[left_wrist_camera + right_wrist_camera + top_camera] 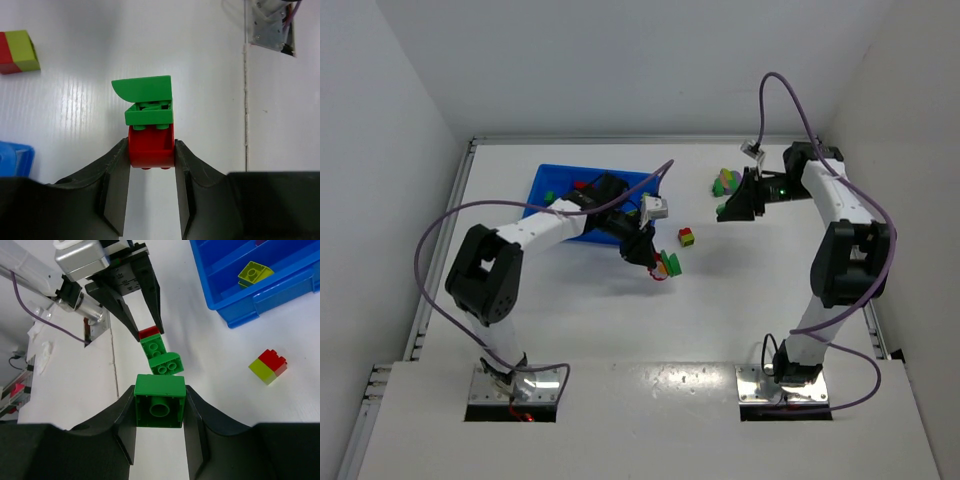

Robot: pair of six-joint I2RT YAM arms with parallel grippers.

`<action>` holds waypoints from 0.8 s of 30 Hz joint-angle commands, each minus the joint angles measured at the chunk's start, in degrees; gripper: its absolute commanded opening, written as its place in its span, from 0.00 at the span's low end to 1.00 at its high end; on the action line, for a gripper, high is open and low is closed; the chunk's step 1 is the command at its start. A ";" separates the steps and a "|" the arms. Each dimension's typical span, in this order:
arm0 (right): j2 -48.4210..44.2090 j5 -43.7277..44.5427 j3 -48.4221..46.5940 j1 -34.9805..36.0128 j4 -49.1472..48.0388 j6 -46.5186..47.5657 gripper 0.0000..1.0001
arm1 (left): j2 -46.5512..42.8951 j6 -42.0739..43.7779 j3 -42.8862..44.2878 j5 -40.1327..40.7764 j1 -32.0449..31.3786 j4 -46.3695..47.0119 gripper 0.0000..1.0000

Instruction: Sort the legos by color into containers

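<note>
tray (542,178): just behind the left claw (656,260), under that arm's forearm, and well off to the side of the right claw (732,207). It holds a few bricks. The top view is probably too coarse to say which colour goes in which compartment.
left claw: nearly closed, pinching the red base of a clump (149,107). The grip sits low on the red, so the two greens stick out past the fingertips, free to be pulled off.
right claw: closed down on a single green brick (159,407), hollow side to the camera. It points leftward, with the clump well away from its tips, not touching.
why: looks like a two-handed split, where one claw anchors and the other peels. The right claw is full, so my read is the green goes into the tray before any further pull.
loose pile (725,182): just beside the right claw, toward the back of the table, unsorted.
pair (687,237): red and yellow-green stuck together, on the table (620,330) between the two claws, apart from both.
yellow-green brick (255,272): in a tray compartment, far ahead-right of the right claw.
in the way: the left forearm lies over the tray, so the right claw's route there crosses that arm.
</note>
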State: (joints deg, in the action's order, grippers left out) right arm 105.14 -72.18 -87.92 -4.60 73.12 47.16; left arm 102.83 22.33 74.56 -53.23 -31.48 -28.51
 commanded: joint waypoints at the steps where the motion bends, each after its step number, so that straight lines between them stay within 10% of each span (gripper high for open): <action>1: -1.08 -2.17 0.12 0.91 -3.58 -3.18 0.00 | -6.13 -0.78 -4.06 3.66 0.46 6.33 0.00; 4: 0.14 -3.84 -2.33 2.57 -12.18 -13.54 0.00 | -11.23 -3.95 -9.95 4.98 1.51 11.89 0.00; 9: 3.84 -11.90 0.19 7.22 -56.54 -72.29 0.00 | -16.42 -7.74 -16.19 6.55 3.35 14.54 0.00; 14: 9.19 -14.13 -2.16 12.59 -70.03 -98.25 0.00 | -20.90 -8.52 -19.36 9.28 4.76 15.23 0.00; 20: 12.09 -1.07 -7.34 16.55 -79.90 -101.47 0.00 | -25.47 -12.13 -23.06 15.17 8.01 18.40 0.00; 24: 15.87 14.03 -22.83 19.01 -57.56 -73.76 0.00 | -26.89 -15.99 -23.59 15.18 11.35 18.40 0.00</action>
State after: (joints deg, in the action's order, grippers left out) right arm 119.77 -71.33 -98.74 13.21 5.58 -42.96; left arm 78.35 10.07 51.64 -39.00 -22.22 -12.95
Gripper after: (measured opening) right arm 0.369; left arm 0.415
